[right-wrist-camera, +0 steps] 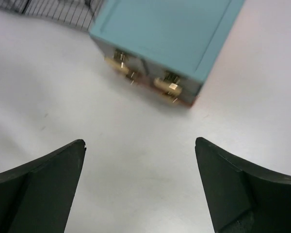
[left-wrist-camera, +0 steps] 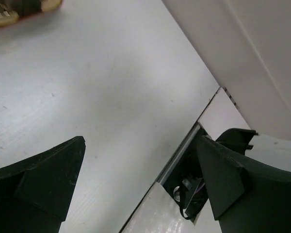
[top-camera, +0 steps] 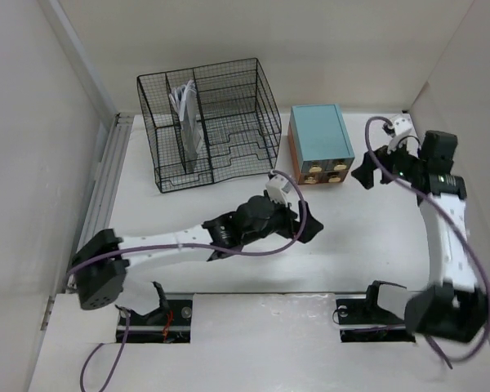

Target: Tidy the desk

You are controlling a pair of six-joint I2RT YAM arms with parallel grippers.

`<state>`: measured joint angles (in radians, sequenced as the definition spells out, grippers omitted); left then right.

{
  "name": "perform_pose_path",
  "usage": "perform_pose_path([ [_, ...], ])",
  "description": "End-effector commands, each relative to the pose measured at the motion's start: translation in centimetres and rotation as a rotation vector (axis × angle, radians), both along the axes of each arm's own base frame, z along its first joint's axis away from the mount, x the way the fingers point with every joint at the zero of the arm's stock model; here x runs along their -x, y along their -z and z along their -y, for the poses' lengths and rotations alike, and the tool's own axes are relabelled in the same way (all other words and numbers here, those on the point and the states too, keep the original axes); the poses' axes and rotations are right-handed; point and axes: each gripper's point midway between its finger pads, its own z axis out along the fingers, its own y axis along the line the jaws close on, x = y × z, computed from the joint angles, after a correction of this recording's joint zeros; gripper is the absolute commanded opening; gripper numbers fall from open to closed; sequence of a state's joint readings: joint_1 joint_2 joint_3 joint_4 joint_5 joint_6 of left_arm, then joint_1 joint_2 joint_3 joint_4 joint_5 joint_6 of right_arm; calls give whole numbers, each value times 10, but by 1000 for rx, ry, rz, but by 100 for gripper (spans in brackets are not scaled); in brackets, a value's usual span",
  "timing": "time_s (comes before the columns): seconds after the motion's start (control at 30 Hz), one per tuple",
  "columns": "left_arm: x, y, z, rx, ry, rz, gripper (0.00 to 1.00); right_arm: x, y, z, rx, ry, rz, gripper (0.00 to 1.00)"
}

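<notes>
White desk (top-camera: 359, 245) is spread beneath both arms, its long axis running left to right. Left gripper (left-wrist-camera: 140, 141) and right gripper (right-wrist-camera: 140, 143) are both seen spread wide, with nothing held. Teal drawer box (right-wrist-camera: 169, 34) is faced head-on by the right jaws, so the right arm is judged nearer. Its drawers look closed, though the view is blurred.

On the desk (top-camera: 229, 273), the wire-mesh organizer (top-camera: 229, 131) stands at the back left, with papers (top-camera: 184, 104) upright in a left-hand slot. The drawer box (top-camera: 318, 139) sits just beside it on the right, drawers facing forward.
</notes>
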<state>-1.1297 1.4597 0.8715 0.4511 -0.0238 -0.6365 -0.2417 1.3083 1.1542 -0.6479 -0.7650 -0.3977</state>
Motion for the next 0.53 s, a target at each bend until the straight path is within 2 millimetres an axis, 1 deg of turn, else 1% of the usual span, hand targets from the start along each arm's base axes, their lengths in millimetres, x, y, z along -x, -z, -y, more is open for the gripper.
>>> perform_pose_path([
  [0.0, -12, -47, -36, -103, -66, 158, 99, 13, -95, 13, 221, 138, 402, 100],
  [0.03, -12, -70, -53, -107, -98, 191, 99, 31, -125, 13, 246, 181, 511, 100],
  [0.1, -13, -91, -73, -121, -133, 235, 99, 46, -155, 18, 269, 245, 617, 100],
  [0.13, -9, -108, -91, -131, -141, 272, 99, 53, -161, 19, 211, 300, 621, 100],
  [0.17, -11, -113, -104, -145, -178, 288, 99, 67, -171, 17, 180, 330, 650, 100],
  [0.2, -15, -118, -118, -155, -212, 298, 99, 72, -176, 17, 143, 362, 652, 100],
  [0.23, -16, -122, -130, -161, -236, 309, 99, 77, -176, 16, 99, 388, 643, 100],
  [0.27, -19, -131, -153, -158, -288, 314, 99, 86, -175, 13, 51, 404, 629, 100],
  [0.33, -22, -128, -176, -176, -340, 313, 99, 94, -172, 10, 23, 413, 622, 100],
  [0.37, -19, -128, -191, -175, -360, 314, 99, 95, -159, 10, 24, 414, 601, 100],
  [0.4, -22, -127, -202, -180, -393, 315, 99, 104, -161, 6, 17, 398, 637, 100],
  [0.43, -21, -126, -208, -179, -403, 315, 99, 106, -163, 4, 28, 382, 671, 100],
  [0.47, -22, -132, -215, -164, -425, 322, 99, 109, -159, 4, 28, 382, 673, 100],
  [0.5, -23, -131, -226, -167, -456, 323, 99, 111, -161, 3, 9, 388, 674, 100],
])
